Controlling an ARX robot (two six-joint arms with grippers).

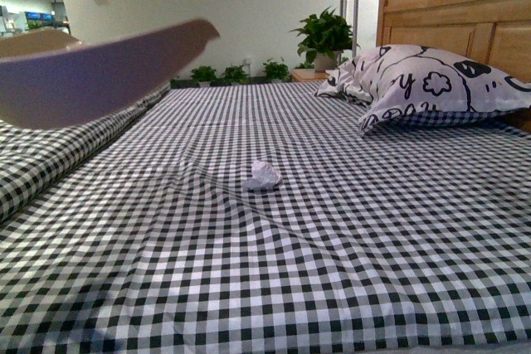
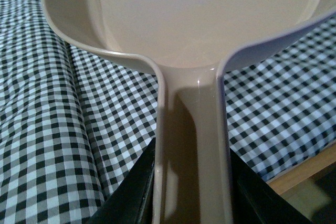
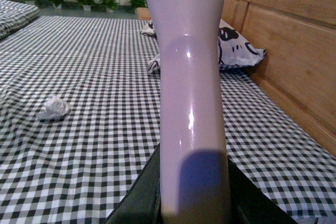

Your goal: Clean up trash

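The trash (image 1: 263, 176), a small crumpled white paper wad, lies on the checked bedspread near the middle of the bed; it also shows as the trash (image 3: 53, 107) in the right wrist view. The pinkish-beige dustpan (image 1: 91, 72) hangs in the air at the upper left, well left of the wad. My left gripper (image 2: 191, 192) is shut on the dustpan (image 2: 191, 30) handle, black fingers (image 2: 131, 192) pressed on both sides. My right gripper (image 3: 194, 203) is shut on the pale brush handle (image 3: 191, 93), which stands up in front of the camera; its bristles are out of view.
A black-and-white printed pillow (image 1: 431, 84) lies at the back right against the wooden headboard (image 1: 456, 6). A folded checked quilt (image 1: 50, 155) runs along the left. Potted plants (image 1: 323, 39) and a lamp stand beyond the bed. The bed's wooden frame edge (image 2: 304, 174) shows below the dustpan.
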